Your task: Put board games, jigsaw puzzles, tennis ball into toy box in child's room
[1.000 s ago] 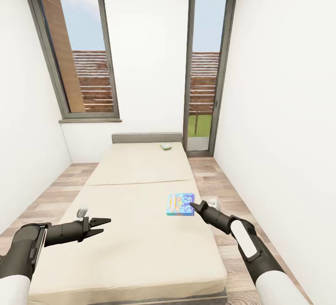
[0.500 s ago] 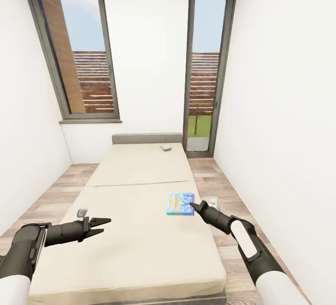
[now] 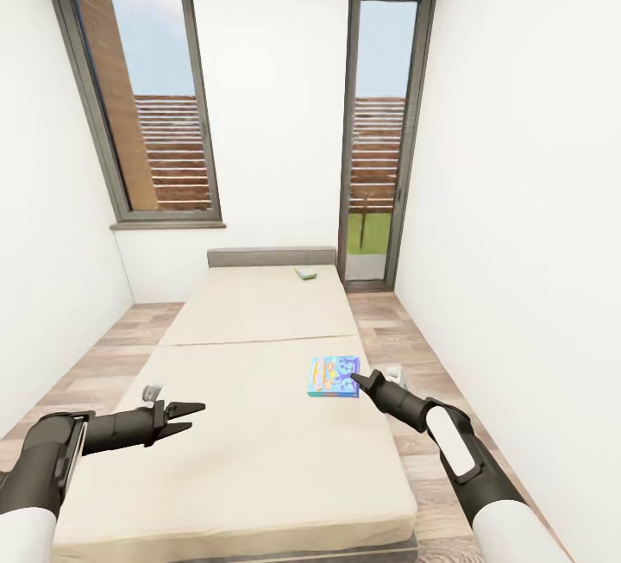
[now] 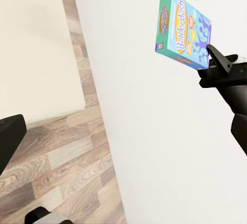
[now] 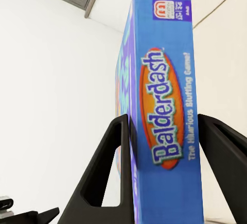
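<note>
Nearest the camera in the head view, both dark arms reach out over the foot of the bed (image 3: pixel 233 459). The left gripper (image 3: pixel 191 419) hangs above the mattress on the left side, its fingers (image 3: pixel 185 409) spread apart with nothing between them. On the right side, the right gripper (image 3: pixel 355 382) is at the near corner of the blue board game (image 3: pixel 334 376), which it holds up in the air above the bed's right side. The right wrist view shows that box, lettered "Balderdash", standing between the two black fingers (image 5: pixel 114 172): the finger on one side lies against the box face, while a thin strip of background shows between the box and the other finger, yet the gripper holds the box up. The left wrist view shows the same box (image 4: pixel 181 30) at the tip of the right gripper (image 4: pixel 213 62), with wood floor (image 4: pixel 62 162) and white wall behind. Nothing lies on the mattress between the two arms. Farther up the bed, near the grey headboard (image 3: pixel 271 254), sits a small green board game (image 3: pixel 305 271), well apart from both grippers. Beyond it stand a tall window (image 3: pixel 142 97) and a glazed door (image 3: pixel 381 132) in the white end wall. Compared with a second earlier, arms, boxes and view look unchanged.
</note>
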